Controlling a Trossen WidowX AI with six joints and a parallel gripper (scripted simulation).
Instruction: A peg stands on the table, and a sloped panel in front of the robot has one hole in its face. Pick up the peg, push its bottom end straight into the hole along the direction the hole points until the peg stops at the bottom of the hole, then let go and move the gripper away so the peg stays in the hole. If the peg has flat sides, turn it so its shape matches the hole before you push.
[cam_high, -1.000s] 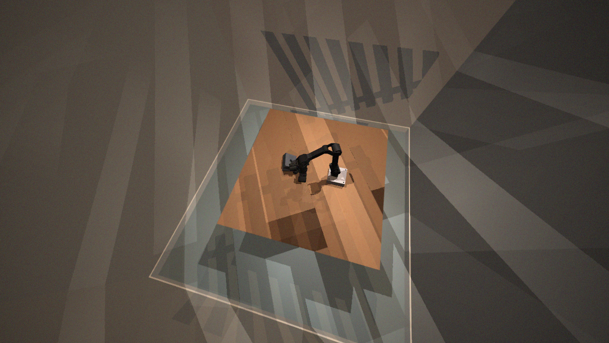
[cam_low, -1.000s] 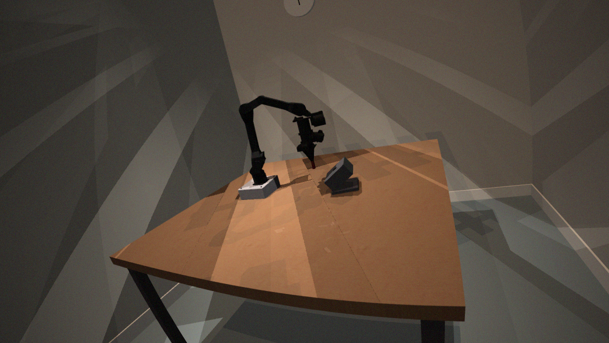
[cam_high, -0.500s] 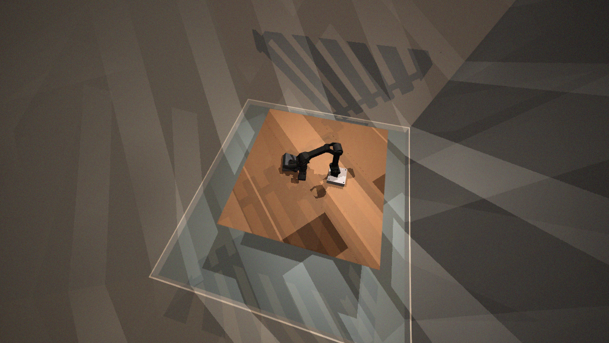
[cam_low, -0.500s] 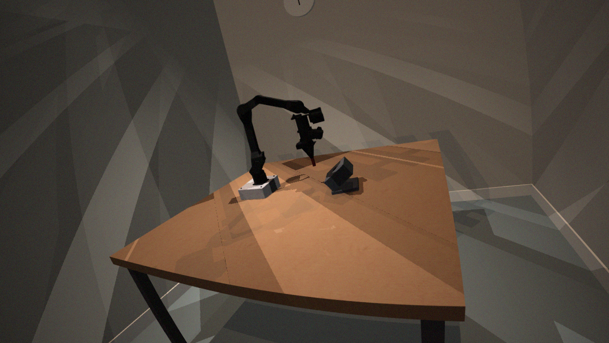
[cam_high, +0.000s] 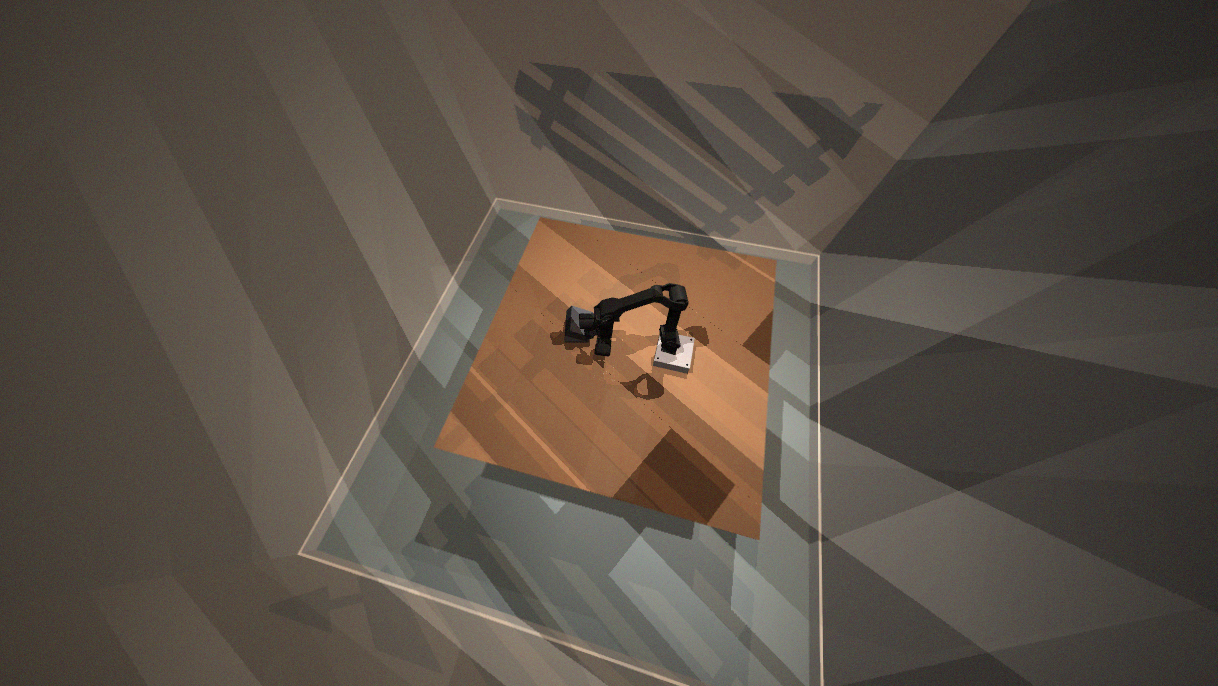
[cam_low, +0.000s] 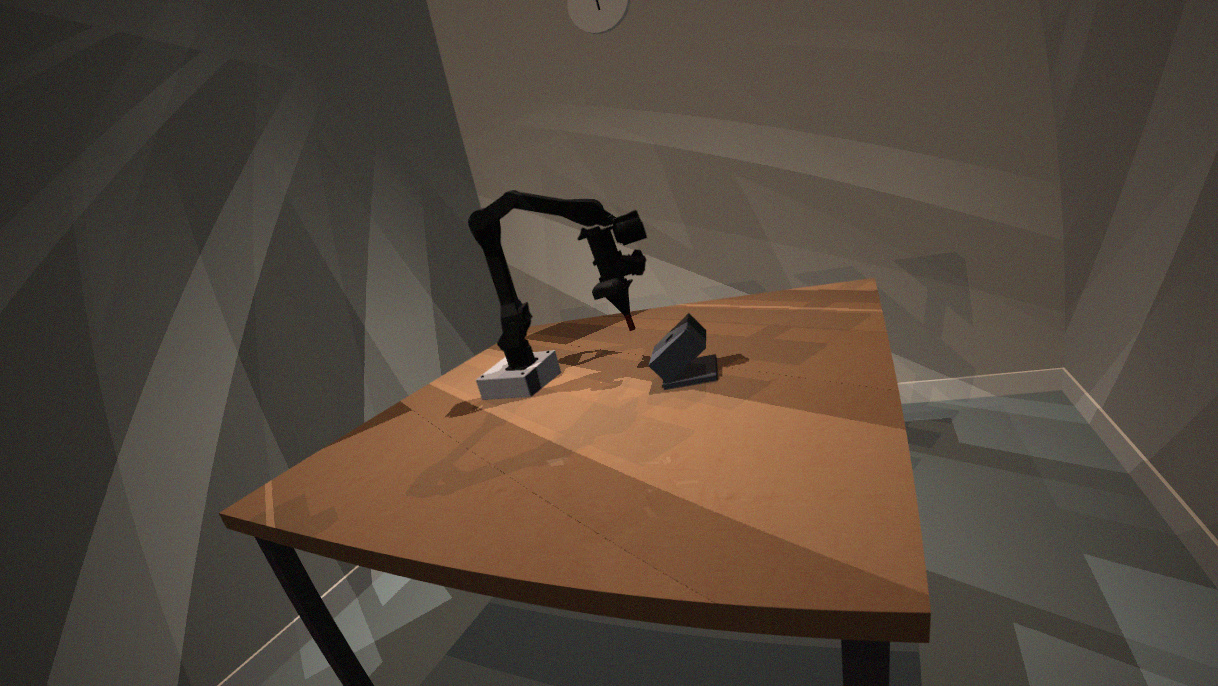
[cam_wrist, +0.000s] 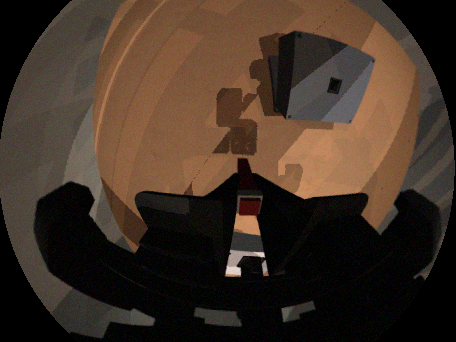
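Note:
My gripper is shut on the dark red peg, high above the table. The peg's square, pale-rimmed top shows between the fingers in the wrist view, and its lower end points down, slightly tilted in the exterior view. The grey sloped panel stands beyond the gripper, up and right of the peg in the wrist view. Its face has one dark, four-sided hole, turned a little relative to the peg's top. The peg and panel are apart. The fingertips cannot be made out in the top view.
The arm's white base stands on the wooden table behind the gripper. The panel's dark foot rests on the table. Shadows of the arm and broad light bands cross the tabletop.

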